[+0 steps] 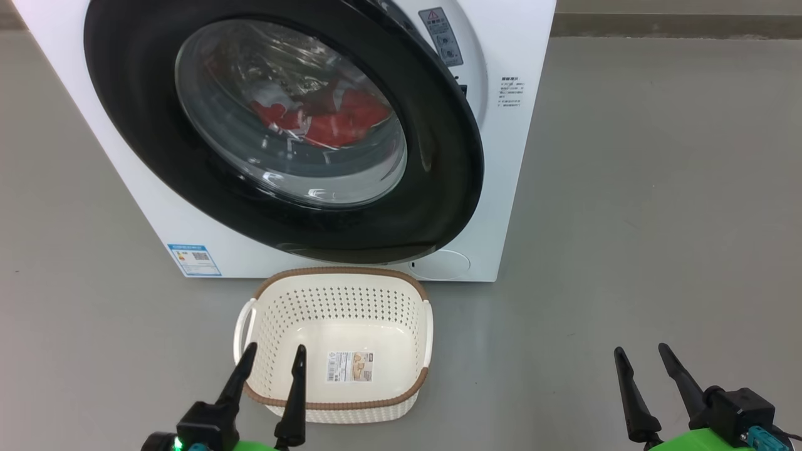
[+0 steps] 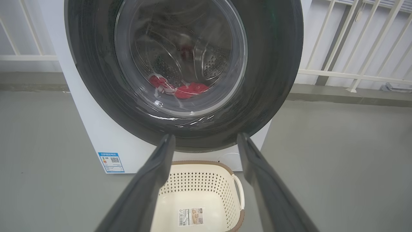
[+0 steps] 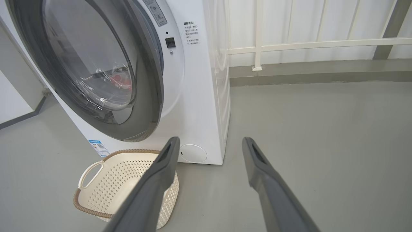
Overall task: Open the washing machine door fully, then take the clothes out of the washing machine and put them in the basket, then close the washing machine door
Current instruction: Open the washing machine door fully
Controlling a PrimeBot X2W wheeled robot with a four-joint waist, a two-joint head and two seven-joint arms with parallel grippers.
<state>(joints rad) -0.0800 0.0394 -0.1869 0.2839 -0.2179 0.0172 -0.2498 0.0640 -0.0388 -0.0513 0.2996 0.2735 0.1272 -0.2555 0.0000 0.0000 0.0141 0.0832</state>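
— Looking at the door [image 1: 438, 188], do we call it open?
— Only ajar. Its right edge stands off the washer [image 1: 514, 188], the hinge is on the left, and the glass faces us. We judge the first step is not yet done.
— And the clothes [image 1: 338, 119]?
— Red, lying low in the drum behind the glass. We cannot reach them until that door swings wide.
— Why does the basket [image 1: 341, 273] sit where it does?
— It stands empty on the floor [image 1: 626, 250], just in front of the washer and below the door's lower rim. We think that keeps the carry from drum to basket short.
— Our claws?
— The left claw [image 1: 276, 347] hangs near us, over the basket's near left corner, fingers wide and holding nothing. The right claw [image 1: 641, 348] hangs well to the right over the floor, equally wide and empty.
— Which one goes for the door?
— The right, we reckon. It is on the side of the free edge, so it can get behind that edge and draw it toward us and leftward, while the left waits by the basket.
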